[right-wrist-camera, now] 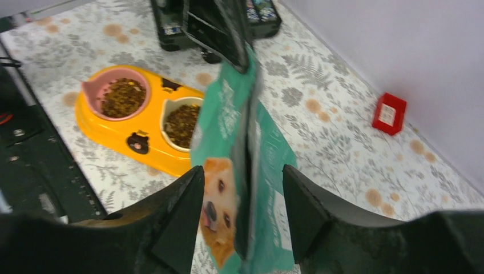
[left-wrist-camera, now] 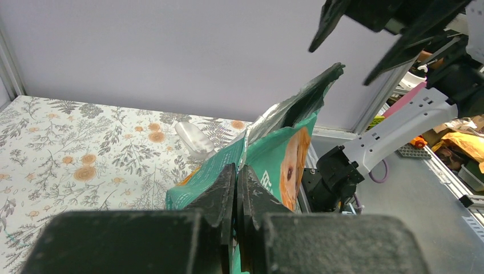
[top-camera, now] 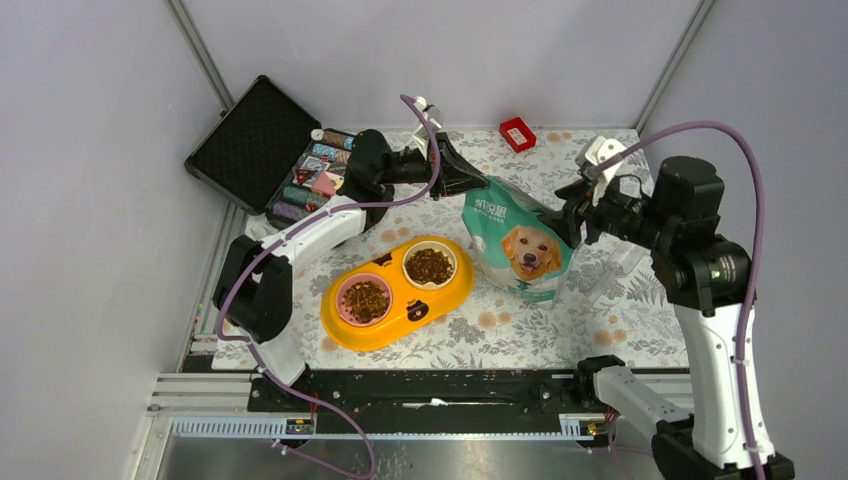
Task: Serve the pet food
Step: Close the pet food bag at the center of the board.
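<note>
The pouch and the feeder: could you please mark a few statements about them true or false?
1. The yellow feeder holds kibble on both sides. True.
2. The left pincer is shut on the top edge of the pouch. True.
3. The right pincer is clamped on the pouch. False: it is open, straddling the pouch's top edge.
4. The pouch lies flat. False: it stands upright on the table.
5. The red box sits in the feeder. False: it lies on the table near the back wall.
</note>
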